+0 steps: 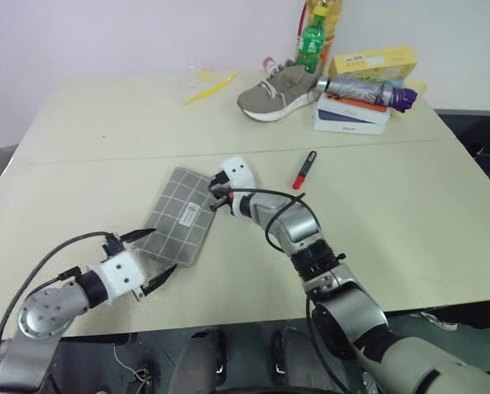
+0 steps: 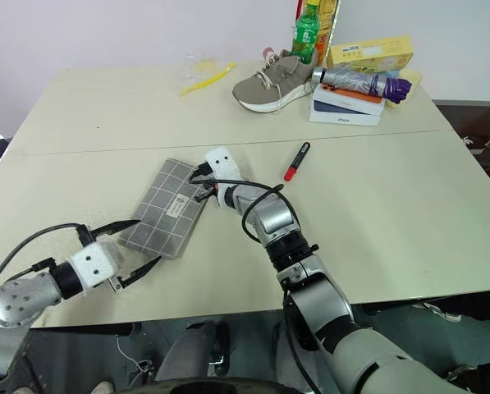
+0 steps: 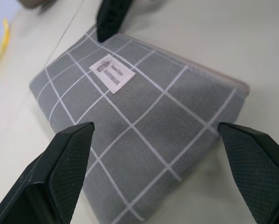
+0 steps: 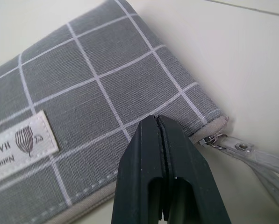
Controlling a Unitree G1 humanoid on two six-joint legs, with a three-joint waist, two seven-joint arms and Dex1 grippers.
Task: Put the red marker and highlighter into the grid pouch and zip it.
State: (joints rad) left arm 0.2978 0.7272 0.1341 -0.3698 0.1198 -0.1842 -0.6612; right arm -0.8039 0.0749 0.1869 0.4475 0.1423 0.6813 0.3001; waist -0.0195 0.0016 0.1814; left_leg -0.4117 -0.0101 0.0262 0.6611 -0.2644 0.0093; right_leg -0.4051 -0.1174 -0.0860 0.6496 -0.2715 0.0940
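From the head views: one grid pouch (image 1: 181,217) lying flat on the surface at centre left, one red marker (image 1: 304,169) apart on the bare surface to the upper right of it, still outside; no highlighter to be made out with certainty, only a thin yellow thing (image 1: 208,88) far at upper left. Left gripper (image 1: 153,257) at the lower left corner of the pouch, jaws spread wide around that corner. Right gripper (image 1: 217,199) at the pouch's right edge, jaws pressed together. From the left wrist view: two black fingers (image 3: 57,175) far apart, the pouch between them, one white label (image 3: 112,73) on the cloth; best to pin this corner firmly before any pull. From the right wrist view: jaws closed just beside one zipper pull (image 4: 214,139) with its cord, seemingly holding nothing; probably better to reopen, catch the pull itself, then draw along the edge.
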